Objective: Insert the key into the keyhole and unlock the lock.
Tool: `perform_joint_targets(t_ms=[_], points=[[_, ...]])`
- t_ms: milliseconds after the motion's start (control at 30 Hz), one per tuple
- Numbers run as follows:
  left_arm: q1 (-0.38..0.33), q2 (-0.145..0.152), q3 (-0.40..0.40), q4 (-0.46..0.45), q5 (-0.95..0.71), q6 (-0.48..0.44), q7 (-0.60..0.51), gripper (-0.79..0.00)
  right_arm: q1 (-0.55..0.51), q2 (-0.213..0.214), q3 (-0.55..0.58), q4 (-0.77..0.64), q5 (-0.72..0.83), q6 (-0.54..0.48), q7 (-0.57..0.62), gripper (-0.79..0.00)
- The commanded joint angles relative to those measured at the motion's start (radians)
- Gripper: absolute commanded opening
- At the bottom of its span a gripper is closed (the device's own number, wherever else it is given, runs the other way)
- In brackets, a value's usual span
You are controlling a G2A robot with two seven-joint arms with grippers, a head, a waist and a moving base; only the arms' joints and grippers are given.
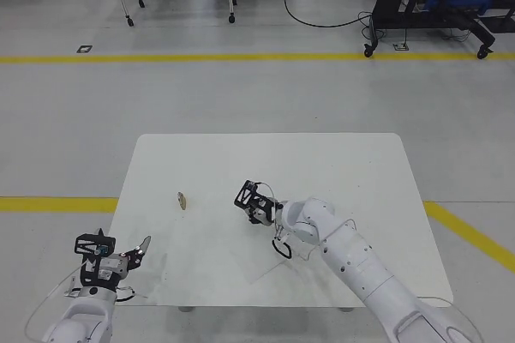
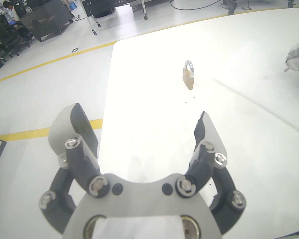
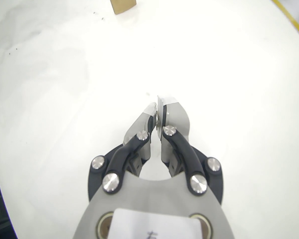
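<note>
Padlock point(image 1: 182, 201) was seen resting on the white table point(image 1: 343, 163), apart from both grippers. The right gripper point(image 3: 156, 105) was pinched tight on a thin metal piece point(image 3: 158, 118), possibly the key. The left gripper point(image 2: 139, 111) was held spread wide, with nothing grasped, at the table's corner.

The lock point(image 1: 182, 201) sits on the table point(image 1: 360, 171), left of the right hand point(image 1: 244, 199) and its key point(image 3: 160, 111), beyond the left hand point(image 1: 137, 249).
</note>
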State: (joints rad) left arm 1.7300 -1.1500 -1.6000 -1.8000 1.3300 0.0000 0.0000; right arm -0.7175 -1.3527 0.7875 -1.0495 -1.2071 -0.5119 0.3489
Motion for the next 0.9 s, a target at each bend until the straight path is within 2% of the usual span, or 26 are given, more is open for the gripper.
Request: perform_joint_targets(t_ms=[0,300,467,867], points=[[0.000,0.000,0.000,0.000,0.000,0.000,0.000,0.000,-0.053,0.024,0.053,-0.064,-0.017,-0.006,-0.036,-0.785],[0.000,0.000,0.000,0.000,0.000,0.000,0.000,0.000,-0.353,0.125,0.332,-0.369,-0.026,-0.153,-0.290,-0.785],[0.000,0.000,0.000,0.000,0.000,0.000,0.000,0.000,-0.487,0.161,0.471,-0.474,0.047,-0.309,-0.426,-0.785],[0.000,0.000,0.000,0.000,0.000,0.000,0.000,0.000,-0.491,0.160,0.468,-0.471,0.055,-0.309,-0.425,-0.785]])
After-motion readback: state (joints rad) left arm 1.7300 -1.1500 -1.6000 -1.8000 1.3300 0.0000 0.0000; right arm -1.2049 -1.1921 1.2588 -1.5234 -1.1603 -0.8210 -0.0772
